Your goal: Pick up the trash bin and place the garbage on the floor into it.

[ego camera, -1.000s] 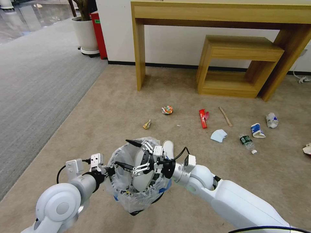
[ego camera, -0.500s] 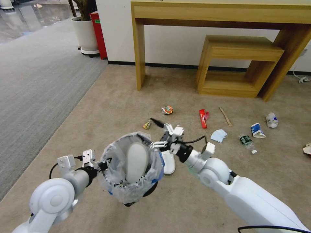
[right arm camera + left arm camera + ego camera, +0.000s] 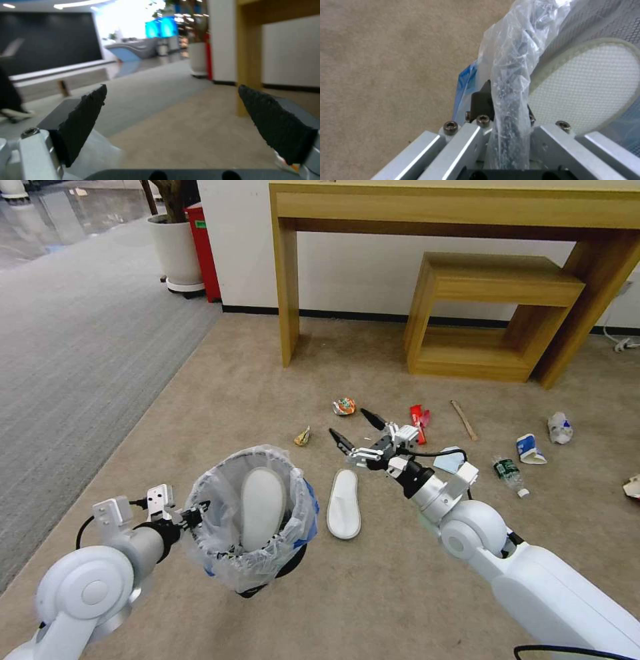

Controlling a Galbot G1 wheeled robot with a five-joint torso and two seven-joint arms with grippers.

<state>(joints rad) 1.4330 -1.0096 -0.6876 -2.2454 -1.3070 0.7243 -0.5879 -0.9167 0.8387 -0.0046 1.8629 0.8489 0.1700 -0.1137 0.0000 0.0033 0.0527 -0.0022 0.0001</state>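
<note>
The trash bin (image 3: 220,560), black with a crinkly bag, hangs just above the beige floor (image 3: 220,400). My left gripper (image 3: 193,511) is shut on its rim, and in the left wrist view this gripper (image 3: 506,107) pinches the bag (image 3: 511,62). One white slipper (image 3: 261,507) stands inside the bin. Another slipper (image 3: 344,504) lies on the carpet beside it. My right gripper (image 3: 348,423) hovers open and holds nothing beyond that slipper, near a crushed can (image 3: 344,407). Its dark fingers (image 3: 86,112) are spread wide. A red wrapper (image 3: 418,423), stick (image 3: 464,420), blue mask (image 3: 452,460) and bottle (image 3: 508,471) lie to the right.
Crumpled paper cups (image 3: 531,449) and a yellow wrapper (image 3: 303,437) also lie on the carpet. A wooden desk (image 3: 287,280) and low shelf (image 3: 493,313) stand against the far wall. Grey striped carpet (image 3: 73,353), a plant pot (image 3: 177,250) and a red box (image 3: 203,247) are at the left.
My right gripper has left the bin, with the slipper staying inside, and swung forward and right over the floor, fingers open. The left arm shifted the bin slightly left.
</note>
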